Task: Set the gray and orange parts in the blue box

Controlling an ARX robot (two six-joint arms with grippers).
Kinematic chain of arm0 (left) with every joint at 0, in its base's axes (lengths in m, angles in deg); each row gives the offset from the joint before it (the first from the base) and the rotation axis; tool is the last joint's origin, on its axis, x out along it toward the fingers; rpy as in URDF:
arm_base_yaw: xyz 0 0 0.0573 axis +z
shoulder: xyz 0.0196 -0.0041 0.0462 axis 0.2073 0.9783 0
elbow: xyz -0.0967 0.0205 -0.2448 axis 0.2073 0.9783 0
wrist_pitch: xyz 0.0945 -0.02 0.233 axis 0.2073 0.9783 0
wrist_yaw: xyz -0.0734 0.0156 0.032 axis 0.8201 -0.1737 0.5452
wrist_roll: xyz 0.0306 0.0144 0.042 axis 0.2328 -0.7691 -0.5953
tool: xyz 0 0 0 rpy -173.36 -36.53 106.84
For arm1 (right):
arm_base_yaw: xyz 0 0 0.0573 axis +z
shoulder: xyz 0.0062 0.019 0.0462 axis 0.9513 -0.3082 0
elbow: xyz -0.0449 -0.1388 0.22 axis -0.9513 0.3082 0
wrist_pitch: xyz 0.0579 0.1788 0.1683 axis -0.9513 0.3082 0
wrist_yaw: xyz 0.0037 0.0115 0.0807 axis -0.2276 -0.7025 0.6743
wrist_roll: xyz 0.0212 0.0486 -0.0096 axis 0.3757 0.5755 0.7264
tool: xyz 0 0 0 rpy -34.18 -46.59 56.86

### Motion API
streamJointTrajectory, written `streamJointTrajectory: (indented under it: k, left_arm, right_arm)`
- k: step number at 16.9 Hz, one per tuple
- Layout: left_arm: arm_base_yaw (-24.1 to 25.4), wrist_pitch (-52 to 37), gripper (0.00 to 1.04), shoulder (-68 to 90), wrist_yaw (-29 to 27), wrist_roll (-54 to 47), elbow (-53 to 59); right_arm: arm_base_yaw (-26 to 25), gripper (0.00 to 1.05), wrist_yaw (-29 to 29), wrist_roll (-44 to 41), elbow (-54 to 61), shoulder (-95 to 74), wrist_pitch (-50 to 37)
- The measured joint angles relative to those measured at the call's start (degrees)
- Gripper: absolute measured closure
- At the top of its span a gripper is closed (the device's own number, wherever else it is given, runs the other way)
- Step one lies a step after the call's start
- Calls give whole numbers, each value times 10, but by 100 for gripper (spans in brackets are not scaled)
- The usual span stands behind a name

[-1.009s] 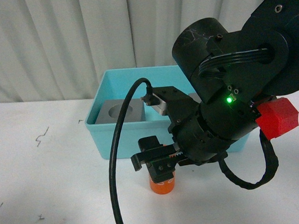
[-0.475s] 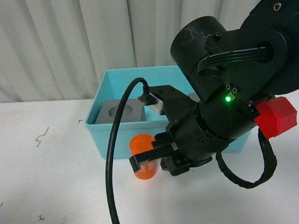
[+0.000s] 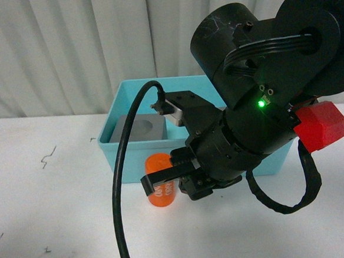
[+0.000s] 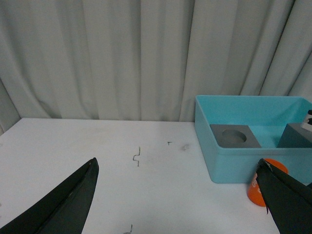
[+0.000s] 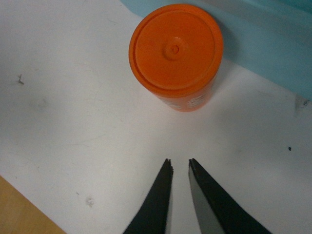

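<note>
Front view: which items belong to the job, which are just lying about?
Job:
- orange cylinder, on the table outside the bin
- gray cube with round recess, in the bin
- second gray cube, in the bin
- blue box

Lying about:
- nothing loose; only white table, curtain

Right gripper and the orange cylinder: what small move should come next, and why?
Probably open the right gripper and ease it forward around the orange cylinder. In the right wrist view its fingertips are almost together and hold nothing. The cylinder sits on the table just ahead of them, outside the blue box.
</note>
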Motion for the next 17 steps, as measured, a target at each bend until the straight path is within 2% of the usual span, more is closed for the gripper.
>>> streamJointTrajectory:
  k: [4, 6, 9, 10, 17]
  left_arm:
    - [0, 0, 7, 0, 0, 0, 0]
    - [0, 0, 7, 0, 0, 0, 0]
    - [0, 0, 7, 0, 0, 0, 0]
    - [0, 0, 7, 0, 0, 0, 0]
    - [0, 0, 7, 0, 0, 0, 0]
  right_arm:
    - [19, 56, -24, 19, -23, 11, 22]
    - [30, 34, -73, 56, -38, 21, 24]
    - [33, 4, -104, 95, -49, 22, 33]
    - [33, 7, -105, 99, -50, 22, 33]
    - [27, 6, -90, 112, -102, -19, 55]
